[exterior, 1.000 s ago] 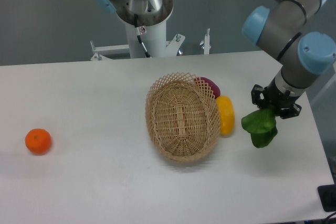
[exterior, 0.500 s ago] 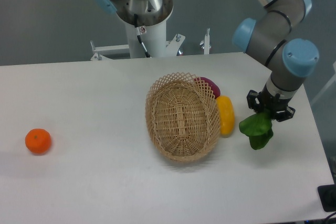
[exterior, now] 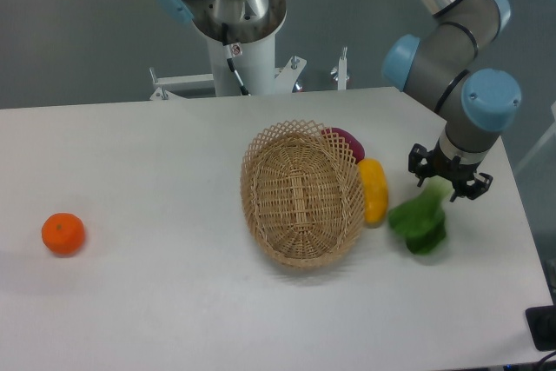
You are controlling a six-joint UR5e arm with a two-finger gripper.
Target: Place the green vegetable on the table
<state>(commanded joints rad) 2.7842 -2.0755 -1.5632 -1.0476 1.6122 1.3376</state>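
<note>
Camera: green vegetable (exterior: 419, 225) beside yellow fruit (exterior: 374, 189) (basket (exterior: 300, 194) adjacent).

One green vegetable (exterior: 419, 225), one basket (exterior: 301, 194), one orange (exterior: 63, 234) — one yellow fruit (exterior: 374, 188).

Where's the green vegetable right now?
The green vegetable is at the right of the camera view, just right of the yellow fruit beside the basket, directly below the gripper.
</note>
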